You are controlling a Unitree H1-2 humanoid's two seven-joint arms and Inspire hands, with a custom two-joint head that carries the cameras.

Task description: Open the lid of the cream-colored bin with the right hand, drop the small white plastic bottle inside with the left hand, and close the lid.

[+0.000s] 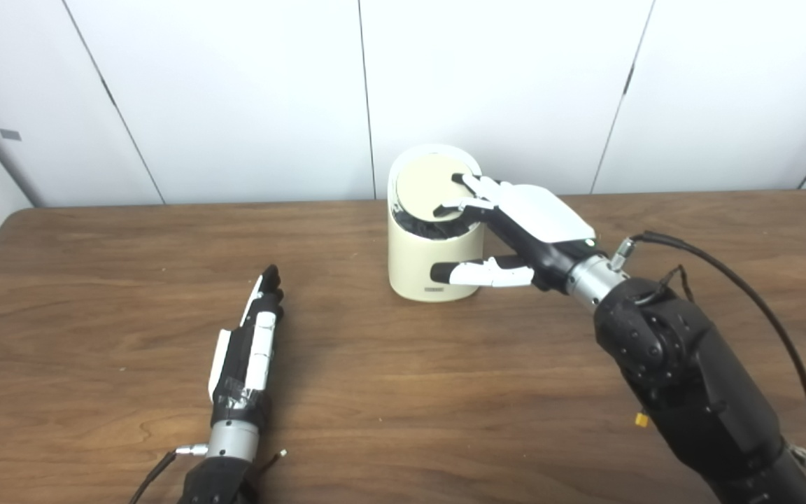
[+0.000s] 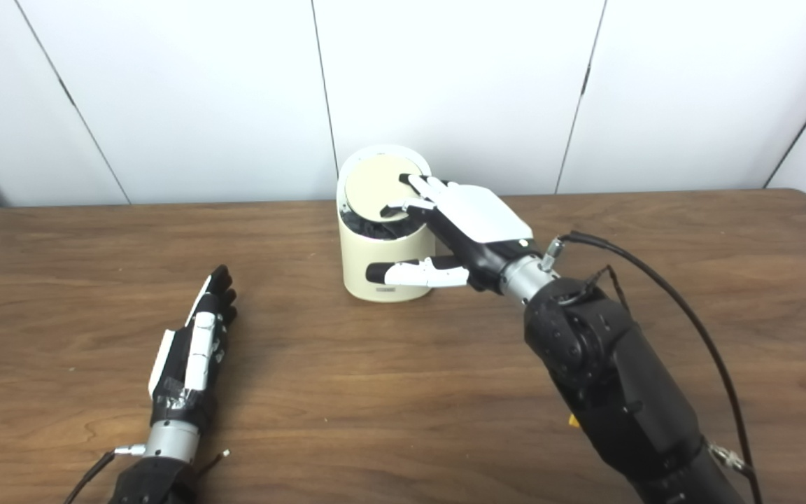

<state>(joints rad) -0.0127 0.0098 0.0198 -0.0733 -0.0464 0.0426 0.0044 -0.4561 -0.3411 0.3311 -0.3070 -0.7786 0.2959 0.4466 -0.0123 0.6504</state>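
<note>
The cream-colored bin [image 1: 420, 269] stands at the middle back of the table. Its round tan lid [image 1: 427, 187] is tilted up toward me, and a dark liner shows in the gap under its front edge. My right hand [image 1: 525, 217] is open. Its fingers rest on the right part of the lid and its thumb stretches along the bin's front right wall. My left hand [image 1: 252, 336] is held on its side above the table at the front left, fingers straight, holding nothing. No small white bottle shows in either view.
The brown wooden table [image 1: 403, 392] runs back to a white panelled wall [image 1: 501, 84] just behind the bin. A black cable [image 1: 760, 301] loops from my right wrist over the table's right side.
</note>
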